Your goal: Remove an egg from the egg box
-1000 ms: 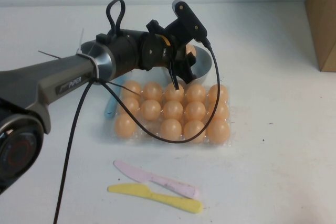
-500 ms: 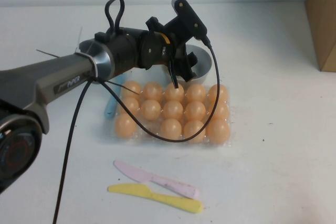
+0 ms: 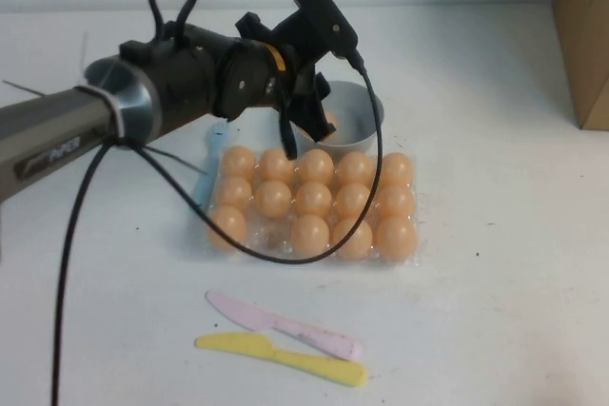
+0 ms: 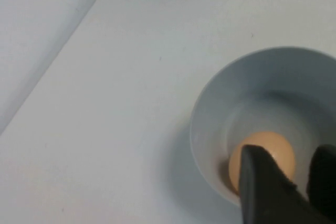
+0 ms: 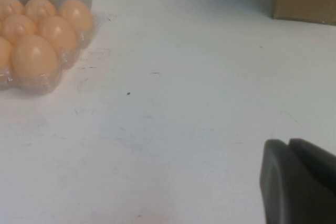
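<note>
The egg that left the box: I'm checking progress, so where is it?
In the high view the egg lies inside the grey bowl behind the egg box, below the open left gripper.

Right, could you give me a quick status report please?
Left gripper open, above grey bowl. Egg in bowl, out of egg box. Right gripper parked, shut. Nothing in the way.
</note>
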`<state>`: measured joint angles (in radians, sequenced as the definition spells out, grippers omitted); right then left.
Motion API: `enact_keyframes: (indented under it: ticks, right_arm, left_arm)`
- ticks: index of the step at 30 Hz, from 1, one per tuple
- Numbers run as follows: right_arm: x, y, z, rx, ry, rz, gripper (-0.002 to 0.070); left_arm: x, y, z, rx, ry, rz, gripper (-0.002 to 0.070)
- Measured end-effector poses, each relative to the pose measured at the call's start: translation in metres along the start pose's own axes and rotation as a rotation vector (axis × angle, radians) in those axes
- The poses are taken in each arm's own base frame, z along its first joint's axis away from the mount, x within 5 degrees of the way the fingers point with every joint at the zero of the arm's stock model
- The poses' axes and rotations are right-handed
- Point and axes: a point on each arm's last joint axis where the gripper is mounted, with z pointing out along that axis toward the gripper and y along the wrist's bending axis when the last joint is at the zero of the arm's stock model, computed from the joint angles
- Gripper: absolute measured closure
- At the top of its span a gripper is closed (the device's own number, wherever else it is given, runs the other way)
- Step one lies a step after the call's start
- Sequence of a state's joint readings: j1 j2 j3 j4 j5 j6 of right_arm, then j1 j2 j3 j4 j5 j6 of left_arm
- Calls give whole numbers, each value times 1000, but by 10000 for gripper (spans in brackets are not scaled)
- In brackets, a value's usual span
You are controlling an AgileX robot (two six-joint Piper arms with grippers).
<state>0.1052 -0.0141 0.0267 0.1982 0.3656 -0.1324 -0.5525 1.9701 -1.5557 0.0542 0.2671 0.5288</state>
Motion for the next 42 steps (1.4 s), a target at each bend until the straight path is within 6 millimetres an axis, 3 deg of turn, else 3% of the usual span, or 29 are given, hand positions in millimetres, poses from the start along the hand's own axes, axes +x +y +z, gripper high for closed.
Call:
enact_keyframes:
  ticks: [3,6,15,24,30,42]
  right_arm:
    - [0,0,0,0,0,0,694]
    - [0,0,0,0,0,0,694]
    - [0,0,0,0,0,0,694]
    - [0,0,0,0,0,0,694]
    - [0,0,0,0,0,0,694]
    - [0,0,0,0,0,0,694]
  left_arm:
    - [10,-1,-26,-15,-9,-17,599]
    - [28,-4,-57,-49,-44,-40,656]
    - [82,-37,-164,-174,-237,-202,676]
    - [128,-69,-243,-229,-339,-245,677]
    - [153,-89,-276,-222,-387,-310,677]
    - [184,-113,-306,-187,-307,-231,678]
